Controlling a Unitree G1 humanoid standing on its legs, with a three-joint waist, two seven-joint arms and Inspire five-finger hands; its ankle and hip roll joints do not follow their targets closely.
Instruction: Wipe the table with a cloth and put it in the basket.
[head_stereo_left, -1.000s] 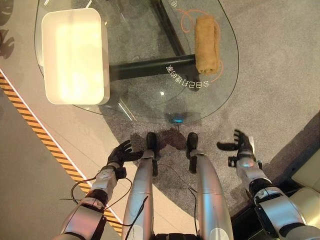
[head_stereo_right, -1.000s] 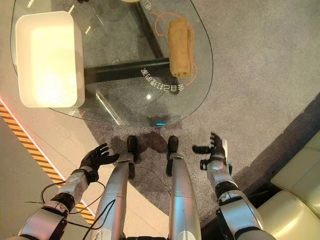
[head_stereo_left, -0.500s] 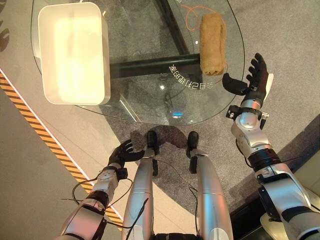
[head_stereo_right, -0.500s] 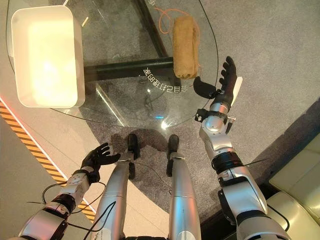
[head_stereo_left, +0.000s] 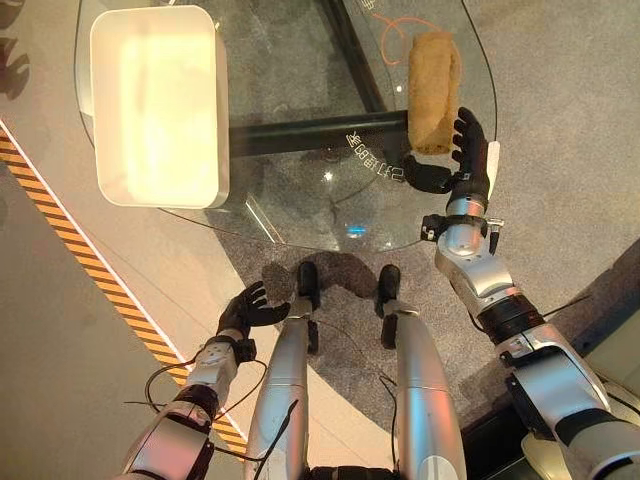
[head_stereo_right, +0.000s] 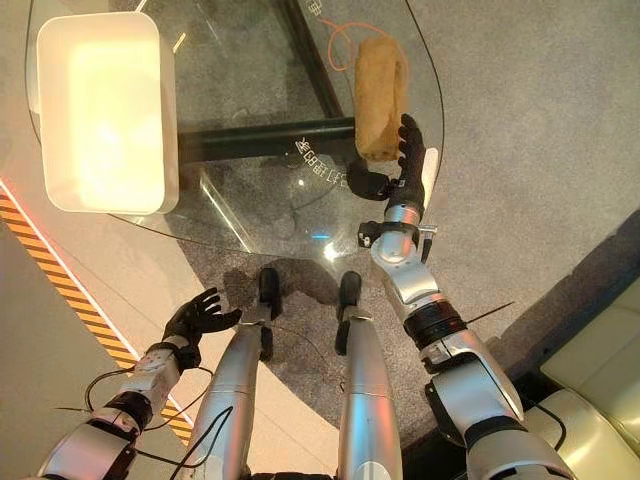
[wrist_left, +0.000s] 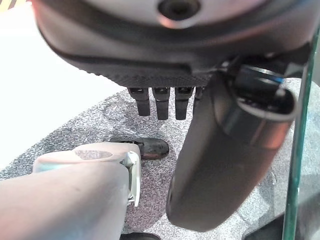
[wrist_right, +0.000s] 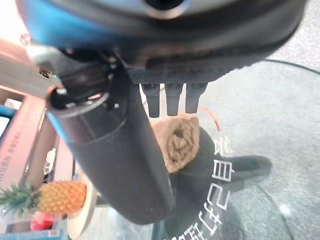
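At the near right edge of the glass tabletop (head_stereo_left: 300, 215), the right hand (head_stereo_left: 462, 160) is reaching in with its fingers straight and its thumb spread wide, holding nothing. Its fingertips are lying just beside the near end of the rolled tan cloth (head_stereo_left: 434, 90), which is resting on the glass close to the right rim, its length running away from the robot. From the right wrist view the cloth (wrist_right: 177, 142) is sitting just past the straight fingers, whether touching them or not I cannot tell. An orange printed line is looping on the glass beside the far end of the cloth. A dark bar (head_stereo_left: 310, 135) is running under the glass from the cloth toward the white basket (head_stereo_left: 160, 105), which is standing on the left part of the tabletop, well apart from the cloth, with bare glass lying between the 2. The left hand (head_stereo_left: 245, 308) is hanging low over the floor near the robot, fingers relaxed and empty. A pineapple (wrist_right: 42, 197) is showing in the right wrist view.
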